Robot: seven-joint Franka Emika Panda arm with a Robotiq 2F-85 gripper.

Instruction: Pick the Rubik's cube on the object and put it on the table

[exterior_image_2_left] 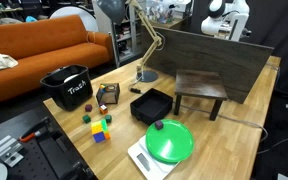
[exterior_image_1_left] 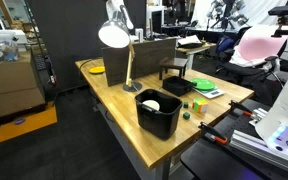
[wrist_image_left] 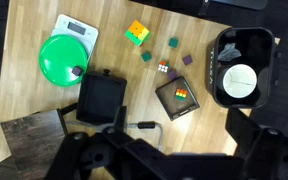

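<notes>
- The pincer (wrist_image_left: 169,150) is hanging spread open and empty at the bottom of the wrist view, above the counter (wrist_image_left: 199,138).
- The small Rubik's cube (wrist_image_left: 181,95) is sitting on the black stand (wrist_image_left: 167,106) at centre frame; an off-centre descent is risking clipping the stand's rim and shoving it.
- A bigger coloured cube (wrist_image_left: 136,33) is lying at upper centre, inviting a wrong pick.

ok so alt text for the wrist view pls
Looking down past the dark gripper at a wood table: a small multicoloured cube sits on a black stand, with a black tray, green disc, larger colourful cube and black bin around it.
</notes>
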